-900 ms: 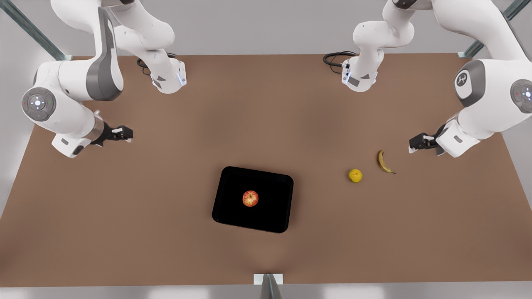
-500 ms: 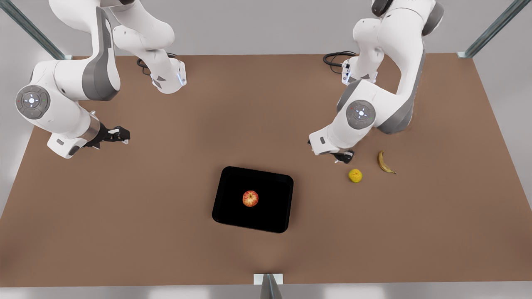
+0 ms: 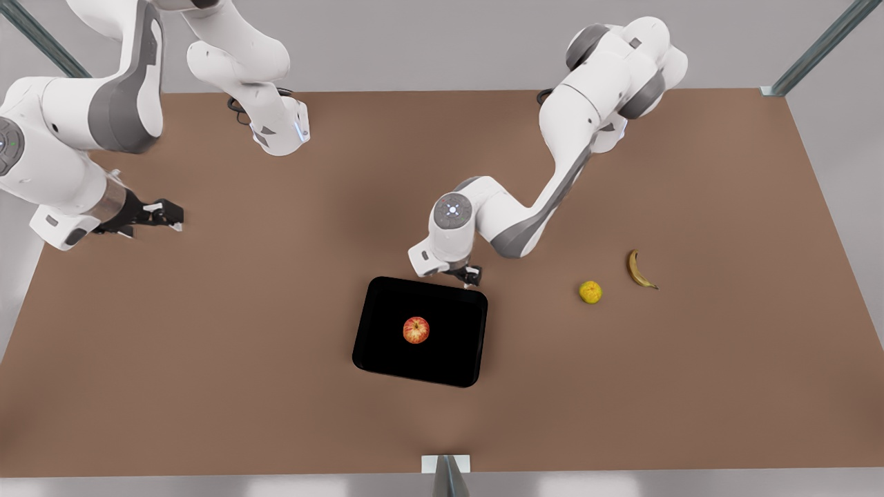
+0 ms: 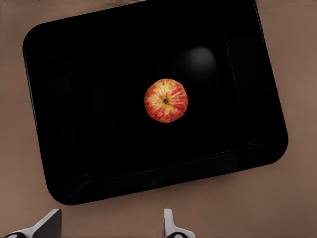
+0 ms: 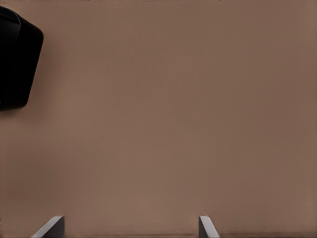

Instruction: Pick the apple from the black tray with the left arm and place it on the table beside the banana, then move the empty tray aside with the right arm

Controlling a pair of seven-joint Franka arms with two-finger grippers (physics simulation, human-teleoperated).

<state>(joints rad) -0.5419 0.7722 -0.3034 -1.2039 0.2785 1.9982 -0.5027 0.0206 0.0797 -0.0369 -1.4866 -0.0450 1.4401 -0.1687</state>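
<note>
The red-and-yellow apple lies in the middle of the black tray on the brown table. My left gripper hangs open just beyond the tray's far rim, near its corner on the front view's right, with nothing between its fingers. The banana lies on the table well toward the front view's right. My right gripper is open and empty over bare table at the front view's far left. A corner of the tray shows in the right wrist view.
A small yellow-green round fruit sits just beside the banana, on the tray's side of it. The two arm bases and black cables stand along the far table edge. A grey post stands at the near edge.
The left arm swung from beside the banana across to the tray's far rim. The right arm drew back toward the front view's left edge. Apple, tray and banana stayed put.
</note>
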